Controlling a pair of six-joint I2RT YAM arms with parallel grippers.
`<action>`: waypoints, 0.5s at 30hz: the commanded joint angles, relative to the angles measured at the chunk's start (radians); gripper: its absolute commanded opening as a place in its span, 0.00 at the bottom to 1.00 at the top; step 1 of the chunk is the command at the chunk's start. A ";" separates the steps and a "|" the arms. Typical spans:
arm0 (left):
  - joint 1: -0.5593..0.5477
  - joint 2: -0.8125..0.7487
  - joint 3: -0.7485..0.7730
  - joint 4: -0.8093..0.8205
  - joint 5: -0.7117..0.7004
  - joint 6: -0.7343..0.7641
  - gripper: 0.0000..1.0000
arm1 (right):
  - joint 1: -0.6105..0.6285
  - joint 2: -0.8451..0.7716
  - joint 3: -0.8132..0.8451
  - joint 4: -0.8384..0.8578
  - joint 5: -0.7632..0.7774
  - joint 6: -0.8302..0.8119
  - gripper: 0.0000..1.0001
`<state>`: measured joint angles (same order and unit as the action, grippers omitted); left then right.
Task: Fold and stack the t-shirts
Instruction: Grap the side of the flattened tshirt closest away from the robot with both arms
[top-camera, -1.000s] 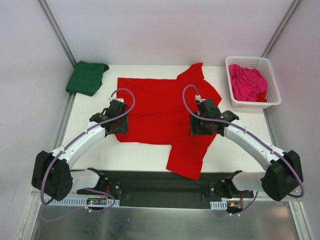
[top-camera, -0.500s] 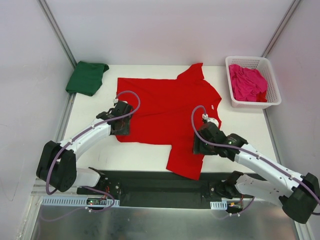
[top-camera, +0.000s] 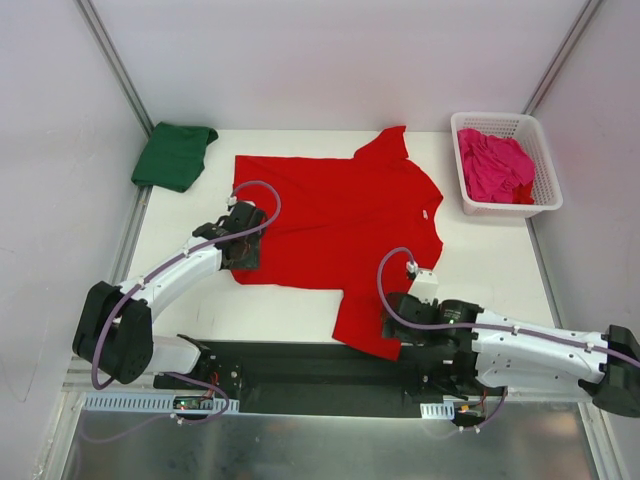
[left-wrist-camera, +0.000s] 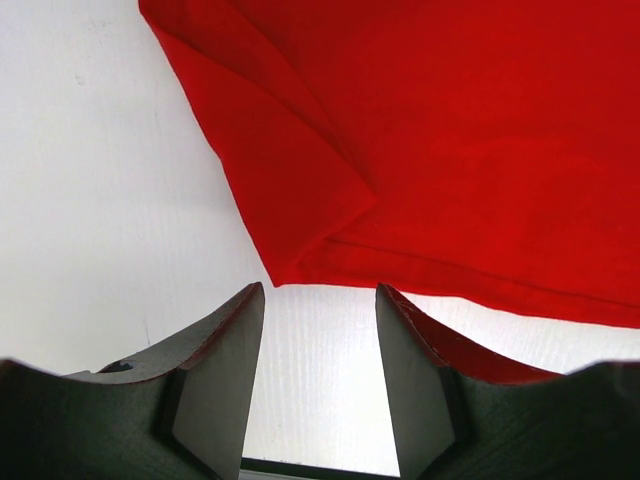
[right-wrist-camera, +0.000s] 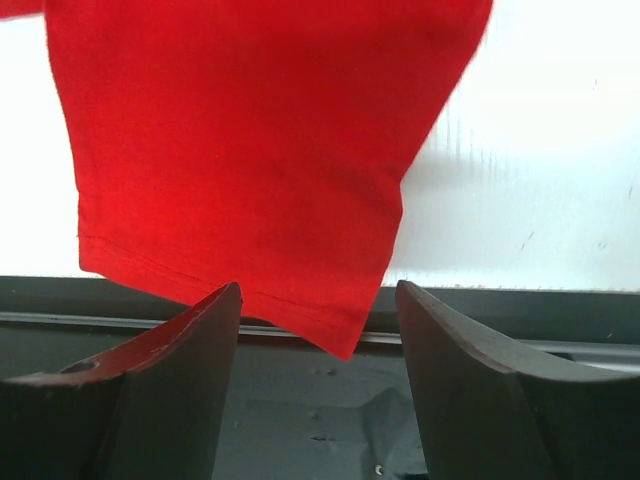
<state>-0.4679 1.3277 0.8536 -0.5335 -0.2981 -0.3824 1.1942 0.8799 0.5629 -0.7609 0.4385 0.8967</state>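
The red t-shirt (top-camera: 330, 215) lies spread flat on the white table (top-camera: 200, 305). Its near sleeve (top-camera: 365, 315) reaches over the table's front edge. My left gripper (top-camera: 240, 258) is open and empty, just before the shirt's near left corner (left-wrist-camera: 290, 265); the left wrist view shows the fingertip gap (left-wrist-camera: 320, 310) over bare table. My right gripper (top-camera: 398, 328) is open and empty at the near sleeve's end; in the right wrist view (right-wrist-camera: 318, 300) the sleeve hem (right-wrist-camera: 300, 290) lies between the fingertips. The dark green t-shirt (top-camera: 173, 155) lies folded at the back left. The magenta t-shirt (top-camera: 495, 165) lies crumpled in the basket.
The white lattice basket (top-camera: 503, 120) stands at the back right corner. The black base plate (top-camera: 300, 365) runs along the near edge, under the sleeve tip (right-wrist-camera: 345, 345). White walls close in the table's left, back and right sides.
My right arm has drawn back from the middle of the red shirt to the near sleeve's end at the table's front edge. My left gripper shifted slightly, then stayed at the shirt's left corner.
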 joint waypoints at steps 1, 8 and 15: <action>-0.015 -0.015 0.033 -0.011 -0.018 -0.010 0.48 | 0.114 0.031 -0.015 -0.081 0.134 0.264 0.68; -0.018 -0.027 0.028 -0.011 -0.012 -0.007 0.49 | 0.295 0.051 -0.067 -0.156 0.203 0.571 0.68; -0.026 -0.028 0.032 -0.011 -0.009 -0.006 0.48 | 0.416 0.103 -0.078 -0.178 0.224 0.737 0.67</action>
<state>-0.4843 1.3273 0.8566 -0.5331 -0.2974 -0.3824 1.5620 0.9401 0.4767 -0.8845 0.6075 1.4704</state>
